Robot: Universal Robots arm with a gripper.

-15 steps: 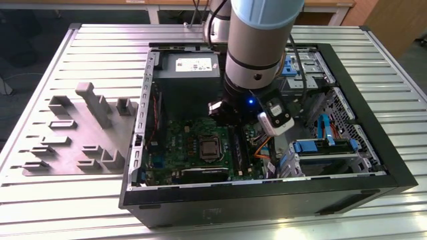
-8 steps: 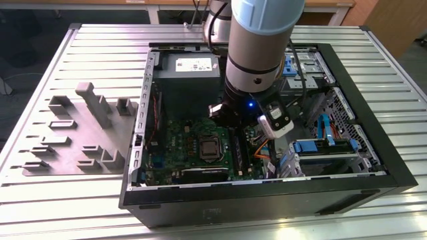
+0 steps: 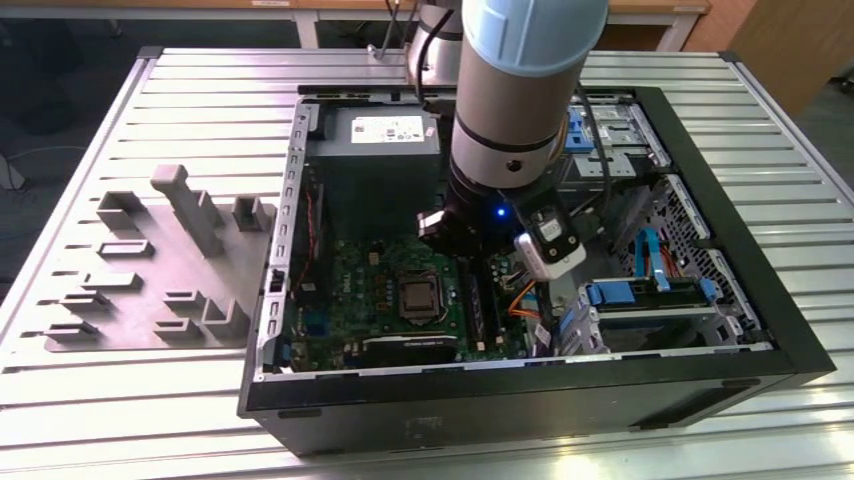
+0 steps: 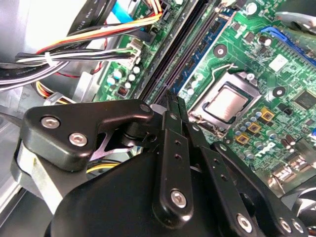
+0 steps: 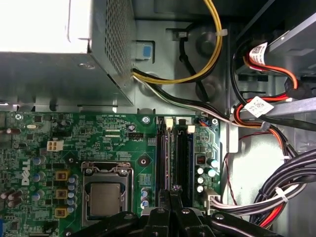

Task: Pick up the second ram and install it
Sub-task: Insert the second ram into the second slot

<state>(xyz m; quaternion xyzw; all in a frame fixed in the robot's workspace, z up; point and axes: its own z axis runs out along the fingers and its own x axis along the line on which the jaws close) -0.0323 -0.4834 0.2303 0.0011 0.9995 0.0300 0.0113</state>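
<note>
My gripper hangs inside the open computer case, low over the green motherboard. Its two black fingers are shut together with nothing between them. The tips sit at the near end of the long memory slots beside the processor socket. The second ram stands on edge in the slot nearest the socket, showing a blue-green face. In the first wrist view it is a thin edge-on strip just ahead of the gripper. I cannot tell whether the tips touch it.
A grey power supply fills the case's back corner, and bundled cables run beside the slots. Drive bays with blue clips stand on the exterior view's right. A grey parts holder lies on the slatted table on the exterior view's left.
</note>
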